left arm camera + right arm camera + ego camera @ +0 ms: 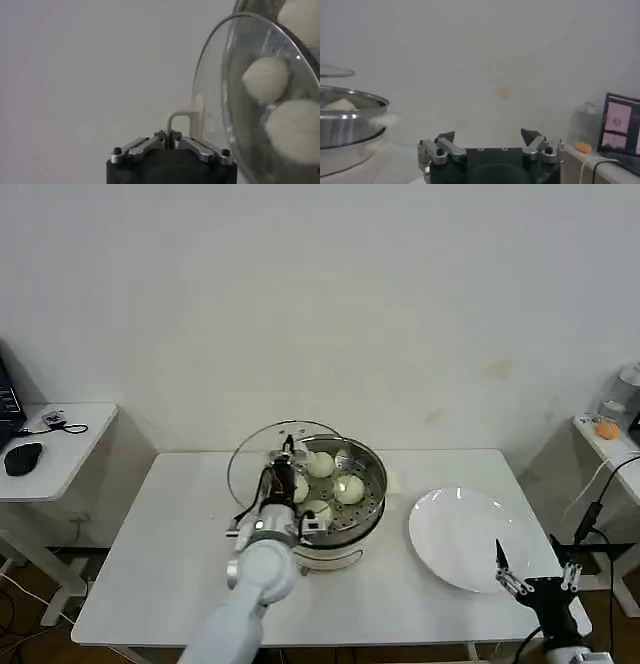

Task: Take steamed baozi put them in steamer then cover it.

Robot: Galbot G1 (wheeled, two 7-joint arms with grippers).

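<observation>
Jaws clamped on cover [262, 459] handle [181, 121]

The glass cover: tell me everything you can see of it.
The cover is a round clear glass lid with a thin metal rim and a cream handle at its centre. The left gripper is shut on that handle and holds the lid raised and roughly level over the left side of the steamer. Through the glass the baozi show inside the pot. It is not yet seated on the steamer.
</observation>
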